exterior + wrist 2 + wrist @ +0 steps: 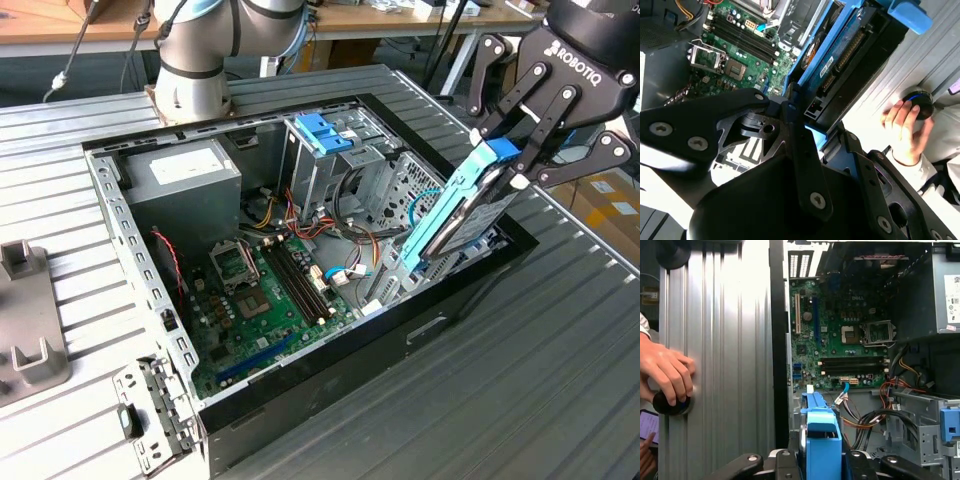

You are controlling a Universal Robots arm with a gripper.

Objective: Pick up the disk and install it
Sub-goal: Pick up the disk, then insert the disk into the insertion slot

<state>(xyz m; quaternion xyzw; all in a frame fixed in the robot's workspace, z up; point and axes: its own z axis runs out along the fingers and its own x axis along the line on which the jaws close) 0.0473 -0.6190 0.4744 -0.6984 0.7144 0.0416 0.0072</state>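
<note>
Your black pincer (510, 160) was pinched on the upper end of the flat grey metal disk (462, 212) with bright blue rails, so pickup looked done. The disk hung tilted, lower end inside the open black computer case (350, 362) at the exterior view's right, seemingly not yet seated

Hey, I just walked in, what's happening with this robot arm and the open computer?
The arm's gripper is clamped on the upper end of the disk, a hard drive with blue rails. The disk is tilted, with its lower end down inside the open computer case, near the wall on the exterior view's right and beside the motherboard. It does not look seated yet. In the first wrist view, a person's hand rests on a black round knob on the ribbed table outside the case.
</note>
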